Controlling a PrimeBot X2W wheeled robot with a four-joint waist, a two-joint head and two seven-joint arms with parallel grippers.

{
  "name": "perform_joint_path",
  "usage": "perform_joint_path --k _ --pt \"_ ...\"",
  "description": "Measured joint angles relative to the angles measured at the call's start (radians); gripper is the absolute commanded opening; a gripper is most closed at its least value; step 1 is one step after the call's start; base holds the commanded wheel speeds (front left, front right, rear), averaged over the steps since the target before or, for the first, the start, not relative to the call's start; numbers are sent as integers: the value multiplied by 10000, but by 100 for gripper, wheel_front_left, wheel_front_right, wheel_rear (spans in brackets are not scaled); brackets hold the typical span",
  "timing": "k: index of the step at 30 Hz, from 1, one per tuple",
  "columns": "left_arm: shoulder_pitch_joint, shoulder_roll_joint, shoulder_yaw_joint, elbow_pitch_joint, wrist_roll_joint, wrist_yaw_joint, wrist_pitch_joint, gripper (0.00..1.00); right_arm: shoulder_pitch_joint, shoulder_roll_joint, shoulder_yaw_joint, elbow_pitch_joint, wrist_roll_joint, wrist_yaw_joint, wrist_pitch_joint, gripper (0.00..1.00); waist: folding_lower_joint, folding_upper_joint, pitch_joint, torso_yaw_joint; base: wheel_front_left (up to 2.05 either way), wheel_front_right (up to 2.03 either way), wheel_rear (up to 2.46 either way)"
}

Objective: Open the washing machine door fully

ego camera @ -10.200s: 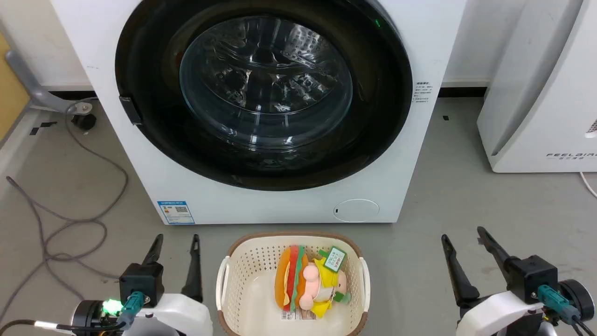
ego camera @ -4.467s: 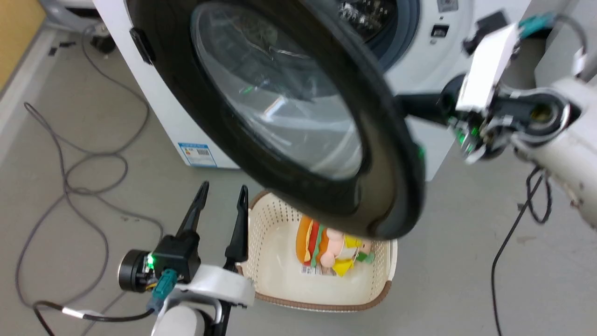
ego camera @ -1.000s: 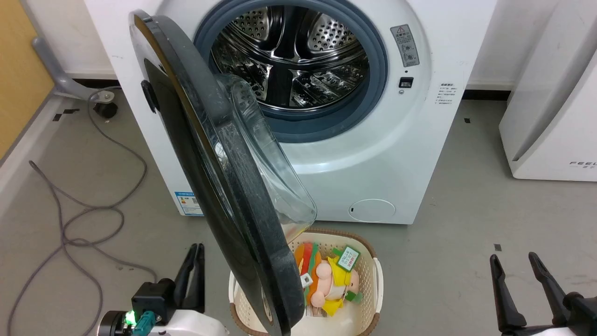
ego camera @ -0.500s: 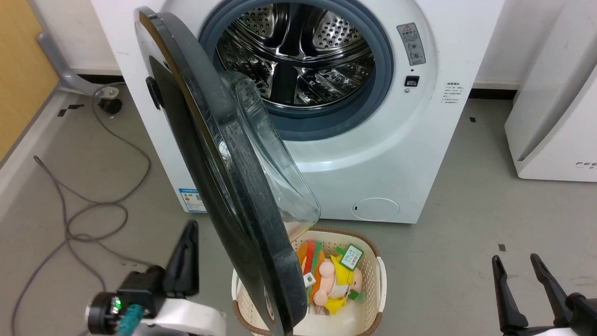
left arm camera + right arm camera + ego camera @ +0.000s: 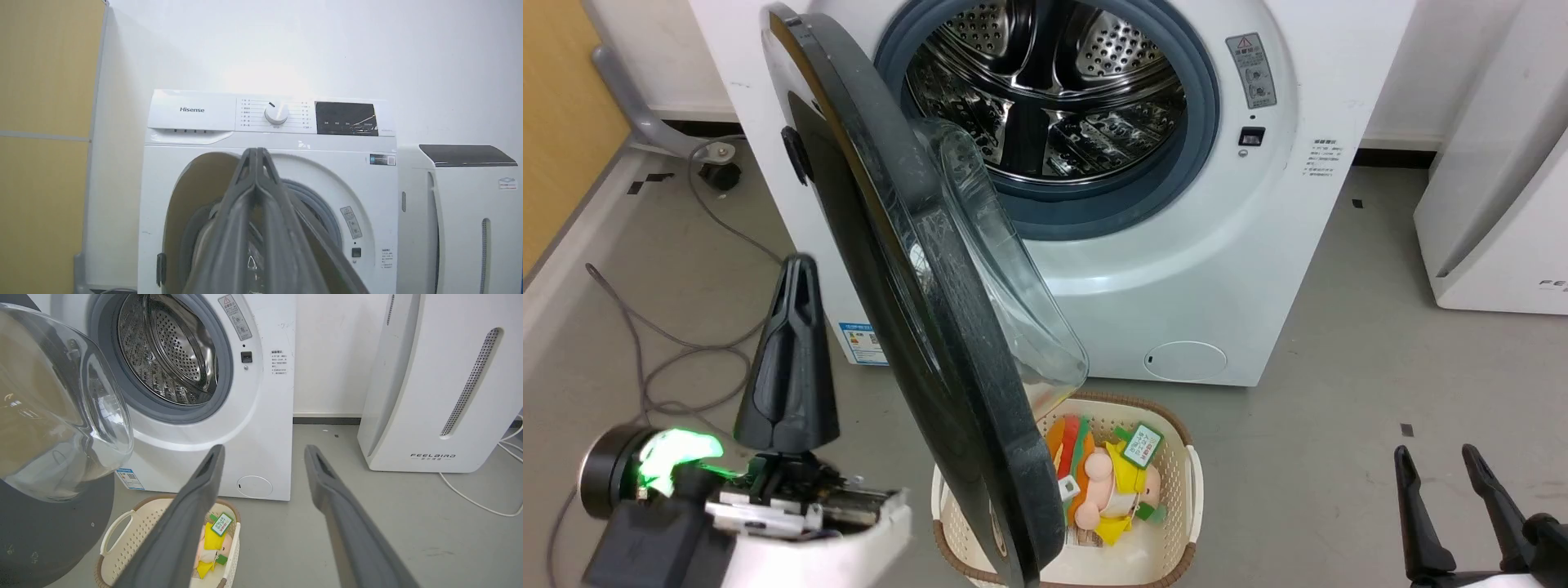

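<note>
The washing machine [image 5: 1225, 261] stands with its steel drum [image 5: 1054, 82] exposed. Its door [image 5: 915, 327] is hinged on the left and swung out toward me, seen nearly edge-on, the glass bowl [image 5: 1013, 302] facing right. My left gripper [image 5: 796, 269] is raised left of the door's black outer face, apart from it, fingers shut on nothing. In the left wrist view the left gripper [image 5: 255, 152] points at the machine [image 5: 192, 122] and the door [image 5: 192, 192]. My right gripper [image 5: 1435, 452] rests low at the right, open and empty. The right wrist view shows the right gripper [image 5: 264, 449], the door's bowl [image 5: 61, 416] and the machine [image 5: 269, 416].
A cream basket [image 5: 1188, 490] holding soft toys [image 5: 1111, 482] sits on the floor under the door's lower edge. A white FEELBIRD appliance [image 5: 433, 396] stands to the right. Grey cables [image 5: 662, 343] lie on the floor at the left, near a yellow wall panel [image 5: 564, 122].
The door went from shut to swung out; it has held still over the last second. My left arm has risen beside the door with its fingers closed together. The right gripper stays low.
</note>
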Motion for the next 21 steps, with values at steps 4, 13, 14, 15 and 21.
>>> perform_joint_path --k 4,13,14,15,21 --pt "-90 -107 -625 -1016 -278 -468 8 0 -3 0 -4 36 65 0 -4 100 0 0 8 -16 0 0 0" --pt "-66 -38 -3557 -1425 -1793 -2157 1544 0 -5 0 17 201 92 0 -2 100 0 0 -49 -26 0 0 0" --pt "-38 -19 -3900 -1352 -1985 -2232 1735 0 -5 0 31 209 92 0 -2 100 0 0 -57 -36 0 0 0" --pt "19 -2 -4201 -1287 -2186 -2291 1941 0 -6 0 40 219 92 0 -4 100 0 0 -65 -48 0 0 0" --pt "600 483 -5139 -481 -2974 -2368 3285 0 -5 0 44 276 92 0 -2 100 0 0 -132 -108 0 0 0"
